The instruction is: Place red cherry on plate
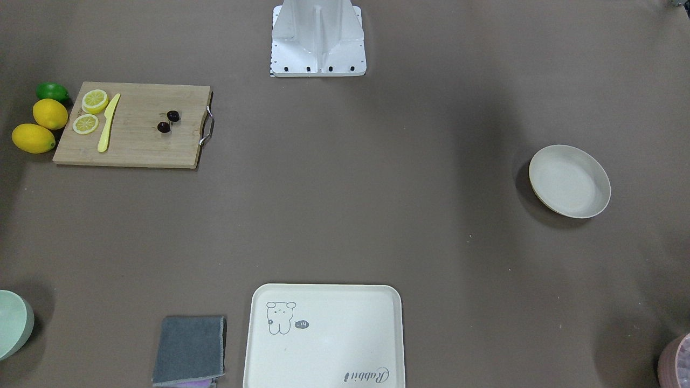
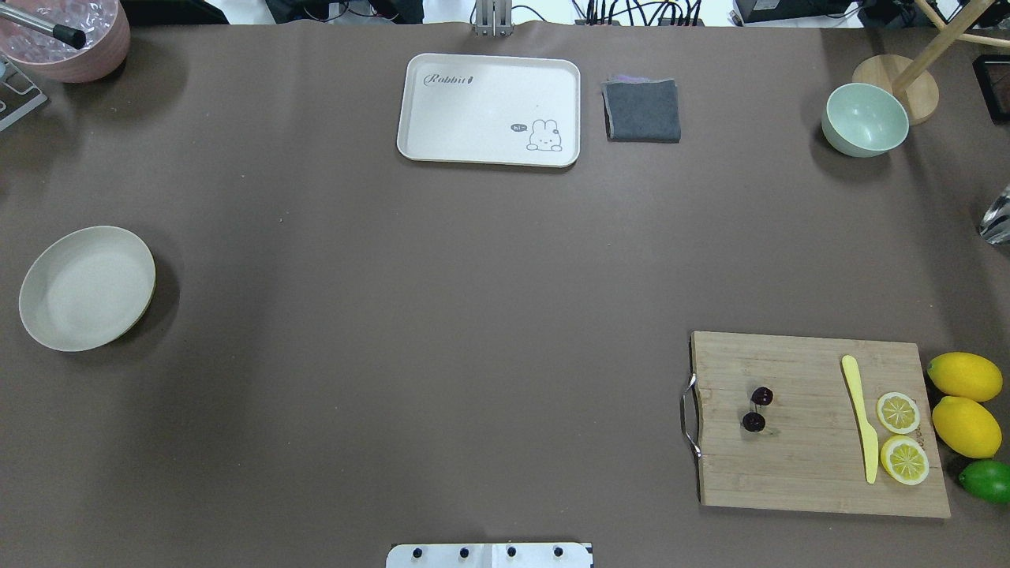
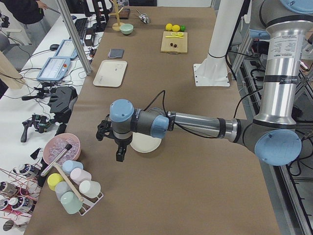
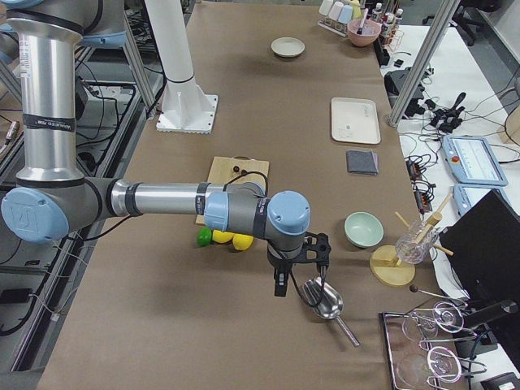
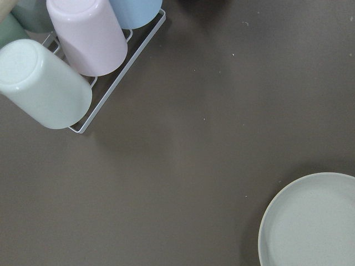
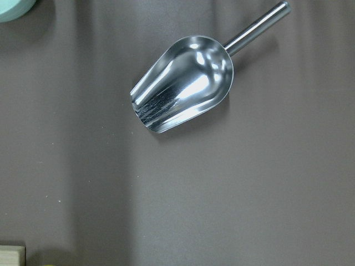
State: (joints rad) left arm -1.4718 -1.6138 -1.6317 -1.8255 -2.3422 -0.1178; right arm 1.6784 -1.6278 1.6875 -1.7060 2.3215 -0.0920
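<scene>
The red cherry (image 2: 757, 409), two tiny dark fruits, lies on the wooden cutting board (image 2: 813, 457) near its handle end; it also shows in the front view (image 1: 168, 121). The cream plate (image 2: 87, 288) sits far across the table, on my left side (image 1: 569, 181), with nothing in it. My left gripper (image 3: 119, 154) hangs over the table beside the plate (image 3: 146, 144), whose rim fills the corner of the left wrist view (image 5: 310, 221). My right gripper (image 4: 280, 286) hovers above a metal scoop (image 6: 183, 83), past the lemons. Whether either gripper is open or shut, I cannot tell.
Lemon slices (image 2: 899, 412), a yellow knife (image 2: 860, 414), whole lemons (image 2: 964, 402) and a lime (image 2: 986, 480) lie at the board's right end. At the far edge are a rabbit tray (image 2: 489, 110), grey cloth (image 2: 643, 110), mint bowl (image 2: 864, 120) and pink bowl (image 2: 67, 39). A cup rack (image 5: 66, 61) stands by the left gripper.
</scene>
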